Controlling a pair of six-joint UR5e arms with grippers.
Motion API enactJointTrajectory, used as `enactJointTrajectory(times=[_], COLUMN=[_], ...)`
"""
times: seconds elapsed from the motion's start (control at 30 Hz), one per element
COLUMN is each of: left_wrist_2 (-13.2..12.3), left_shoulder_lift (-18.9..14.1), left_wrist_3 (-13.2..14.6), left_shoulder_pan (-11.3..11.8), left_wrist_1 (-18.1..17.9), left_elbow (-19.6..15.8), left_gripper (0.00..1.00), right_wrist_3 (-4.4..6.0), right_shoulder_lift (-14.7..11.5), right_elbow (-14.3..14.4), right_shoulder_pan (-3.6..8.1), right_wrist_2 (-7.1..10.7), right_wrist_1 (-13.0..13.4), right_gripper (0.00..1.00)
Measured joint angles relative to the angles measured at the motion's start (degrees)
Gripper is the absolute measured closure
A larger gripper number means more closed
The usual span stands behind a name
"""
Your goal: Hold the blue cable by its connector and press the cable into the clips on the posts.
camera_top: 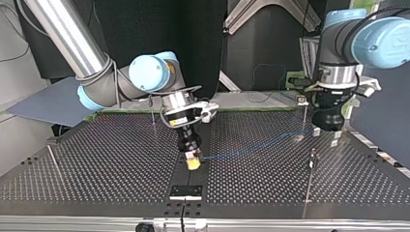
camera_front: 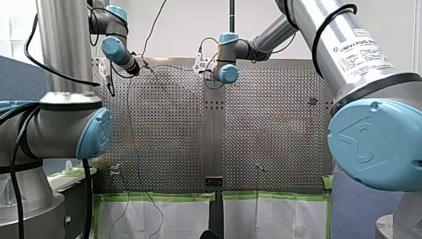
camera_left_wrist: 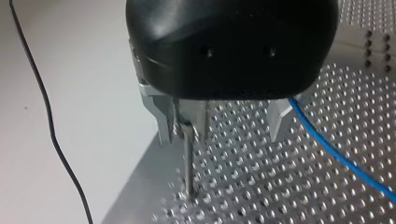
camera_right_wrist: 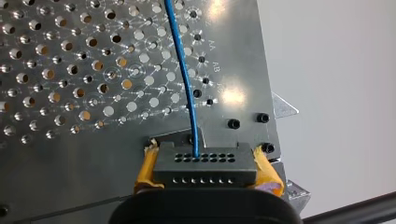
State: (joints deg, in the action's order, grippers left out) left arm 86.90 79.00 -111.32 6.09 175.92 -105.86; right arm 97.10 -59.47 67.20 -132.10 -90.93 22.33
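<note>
Right hand [camera_right_wrist: 206, 176] clamps a dark, many-holed connector [camera_right_wrist: 205, 161]; thin blue cable [camera_right_wrist: 180, 60] crosses the desk [camera_right_wrist: 238, 56] stamped "AA", "AB"; left hand [camera_left_wrist: 229, 133] spread.

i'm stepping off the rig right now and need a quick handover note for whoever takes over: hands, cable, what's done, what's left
Right hand: yellow pads shut on the black connector, low over the table near its middle.
Left hand: open, holding nothing. A thin post is by one finger and the blue cable passes the other.
Cable: runs along the table from the connector to the left hand.
Done: connector gripped.
Left: no clip visibly holds the cable. Press it into the clips on the posts.
</note>
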Motion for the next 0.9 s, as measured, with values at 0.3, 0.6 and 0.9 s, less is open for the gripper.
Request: enactJointTrajectory(times=[0.3, 0.6, 0.9], left_wrist_2=[-0.3, -0.5, 0.9], left_shoulder_lift=[-0.6, -0.8, -1.3], left_wrist_3=[3.4, 6.8, 11.0], left_shoulder_pan=[-0.8, -1.0, -0.8], left_wrist_1=[1.2, 0.2, 0.1], left_elbow=[0.0, 0.3, 0.3], left_gripper=[0.02, 0.02, 0.02], right_wrist_3=[-0.22, -0.25, -0.3], right_shoulder_lift=[0.0, 0.0, 0.0], right_elbow=[0.0, 0.0, 0.0], right_shoulder_pan=[0.06, -0.03, -0.05], right_wrist_2=[-1.29, -1.44, -1.45], right_wrist_1=[-0.7, -1.0, -1.2], right_gripper=[1.0, 1.0, 1.0])
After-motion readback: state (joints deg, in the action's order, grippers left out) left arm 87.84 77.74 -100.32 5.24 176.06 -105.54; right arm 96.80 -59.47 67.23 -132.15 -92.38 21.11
